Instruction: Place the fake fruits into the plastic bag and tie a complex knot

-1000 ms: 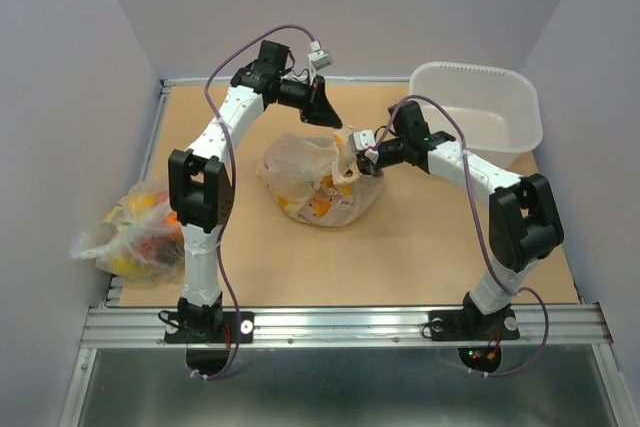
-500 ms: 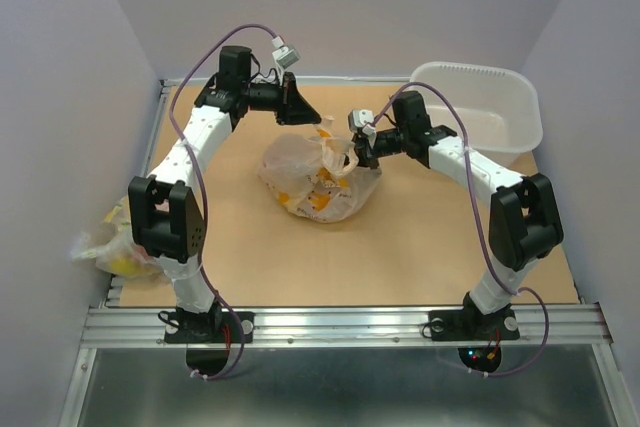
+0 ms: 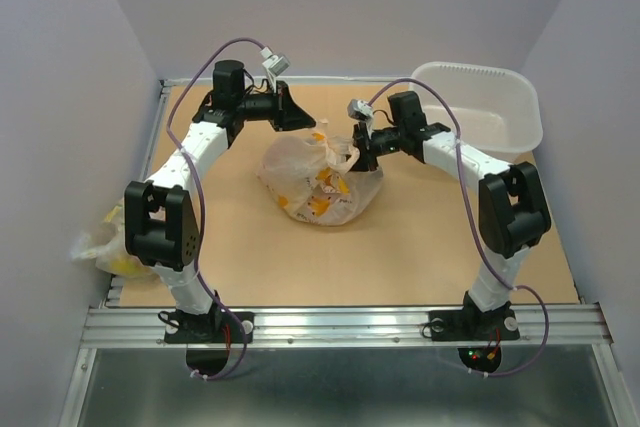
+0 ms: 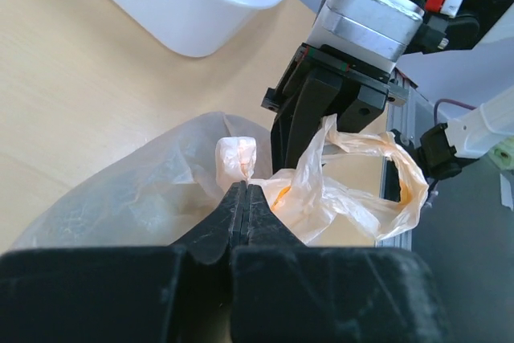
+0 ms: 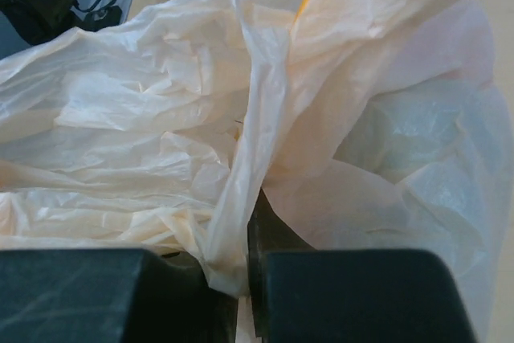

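A: What sits around the plastic bag?

B: The bag lies bulging in the middle of the table, with orange prints showing through. A white tub stands at the far right corner, well apart. A second bag slumps at the left edge, partly behind the left arm's elbow.

A: Does anything block the bag's top?

B: From above, the right gripper covers the bunched right side, so the grip itself is hidden there.

A: And the wrist cameras?

B: The right wrist view shows what the overhead cannot. A twisted fold of film runs down between that gripper's fingers, with the jaws all but closed on it (only a sliver of gap). The left wrist view shows a handle loop hanging free beside the right gripper.

A: The left gripper?

B: Its fingers are pressed flat together, and a white stub of the bag rises straight from their tips, pinched.
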### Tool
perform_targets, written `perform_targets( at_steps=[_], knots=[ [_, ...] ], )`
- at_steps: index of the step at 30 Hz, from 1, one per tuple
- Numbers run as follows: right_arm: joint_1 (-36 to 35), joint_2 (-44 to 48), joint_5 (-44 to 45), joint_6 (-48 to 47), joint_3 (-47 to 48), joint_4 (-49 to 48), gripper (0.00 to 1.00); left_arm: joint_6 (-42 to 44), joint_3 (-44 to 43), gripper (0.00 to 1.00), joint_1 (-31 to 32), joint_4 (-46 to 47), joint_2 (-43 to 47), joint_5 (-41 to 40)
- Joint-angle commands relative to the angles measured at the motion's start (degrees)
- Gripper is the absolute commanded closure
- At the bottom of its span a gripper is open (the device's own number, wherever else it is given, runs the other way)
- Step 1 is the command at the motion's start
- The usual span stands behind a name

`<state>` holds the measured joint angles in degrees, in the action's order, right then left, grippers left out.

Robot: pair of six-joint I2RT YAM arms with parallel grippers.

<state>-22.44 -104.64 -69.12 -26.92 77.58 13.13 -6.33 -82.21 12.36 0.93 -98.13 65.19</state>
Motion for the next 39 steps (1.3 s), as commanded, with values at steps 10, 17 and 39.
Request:
perform_targets(
  at_steps=[10, 17, 39],
  knots=[
    [0.9, 3.3, 3.7, 7.9, 2.0, 5.4, 0.16, -3.8, -1.6, 1.0, 1.5, 11.5, 1.1, -6.2],
    [0.9, 16.3, 13.6, 6.7, -1.7, 4.9, 0.12, -4.4, -2.8, 1.0, 1.6, 11.8, -0.5, -5.8],
    [-6.6, 11.7, 20.1, 3.4, 6.7, -9.3, 0.1, -0.9, -7.1, 1.0, 3.5, 7.6, -5.2, -6.1]
  ],
)
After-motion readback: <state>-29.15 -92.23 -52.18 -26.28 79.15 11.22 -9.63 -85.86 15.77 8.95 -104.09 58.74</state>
